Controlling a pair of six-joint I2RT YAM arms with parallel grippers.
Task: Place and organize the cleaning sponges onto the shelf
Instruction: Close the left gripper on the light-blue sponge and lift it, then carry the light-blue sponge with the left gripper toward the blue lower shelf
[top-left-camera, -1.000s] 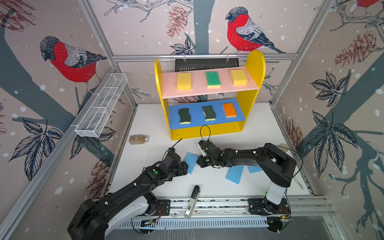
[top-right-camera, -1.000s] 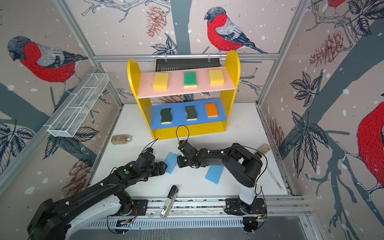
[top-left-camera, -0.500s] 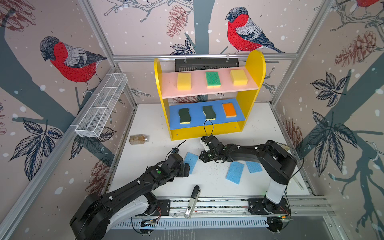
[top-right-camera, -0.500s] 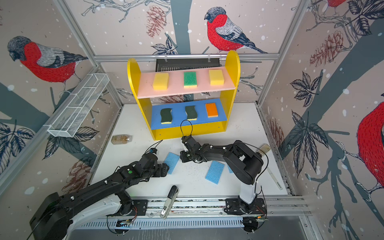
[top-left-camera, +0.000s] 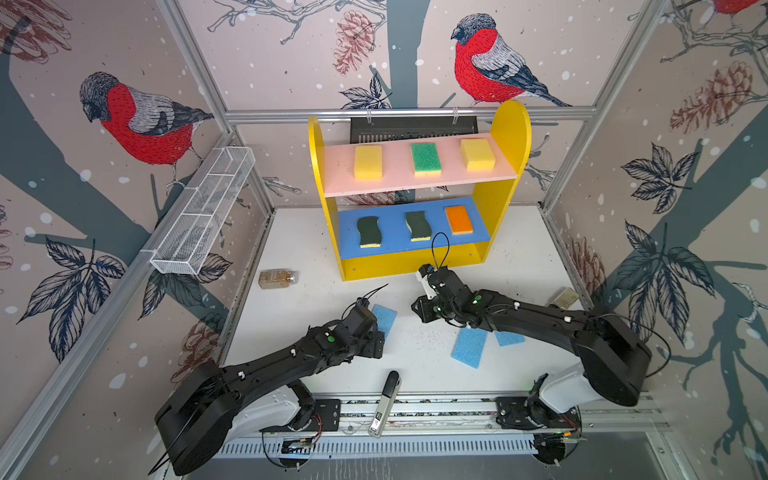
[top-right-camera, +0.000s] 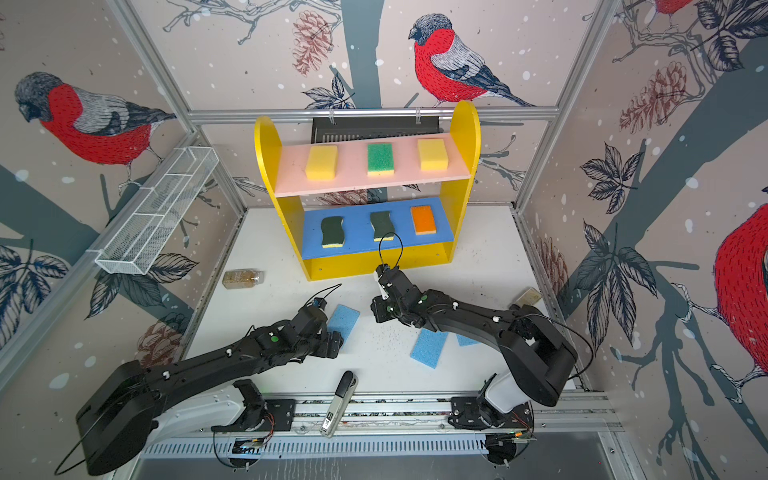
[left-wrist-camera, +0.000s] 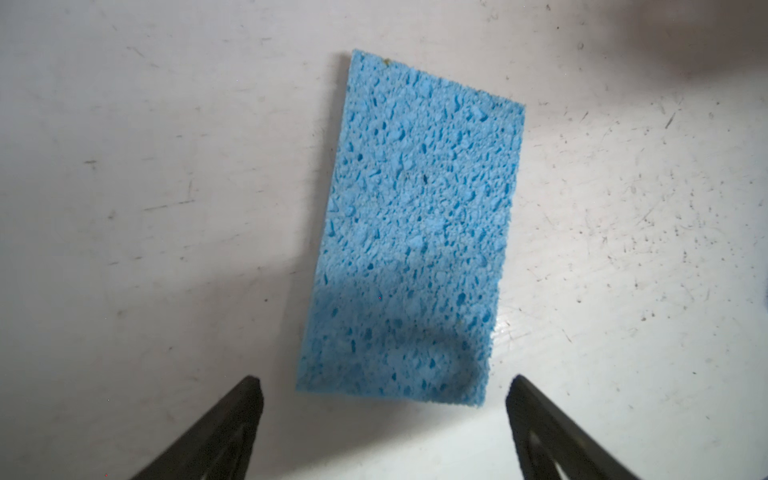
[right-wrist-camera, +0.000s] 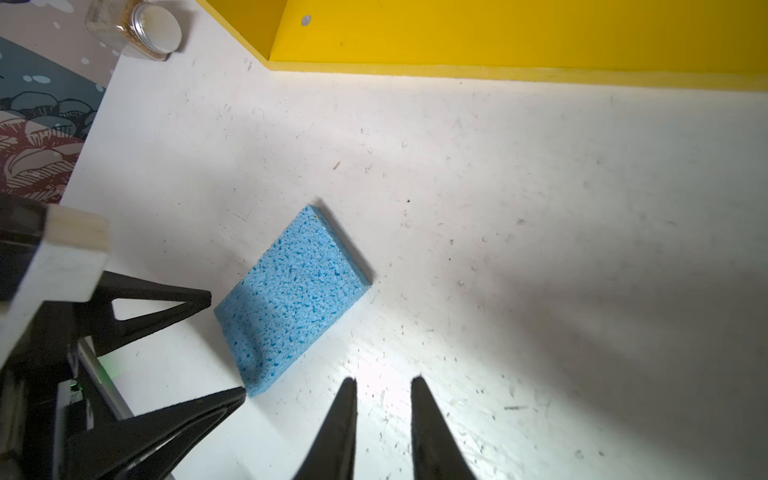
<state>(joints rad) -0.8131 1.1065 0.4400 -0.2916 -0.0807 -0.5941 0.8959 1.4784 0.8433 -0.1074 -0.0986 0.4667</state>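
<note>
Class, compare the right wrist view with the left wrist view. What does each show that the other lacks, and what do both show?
Only the right wrist view: the yellow base of the shelf, the brownish bottle at the table's edge, and the right gripper, its fingers slightly apart and empty.
Only the left wrist view: nothing new, just a closer look at the pitted face of the blue sponge.
Both: that sponge lying flat on the white table, with the left gripper open, one finger on each side of the sponge's near end.
</note>
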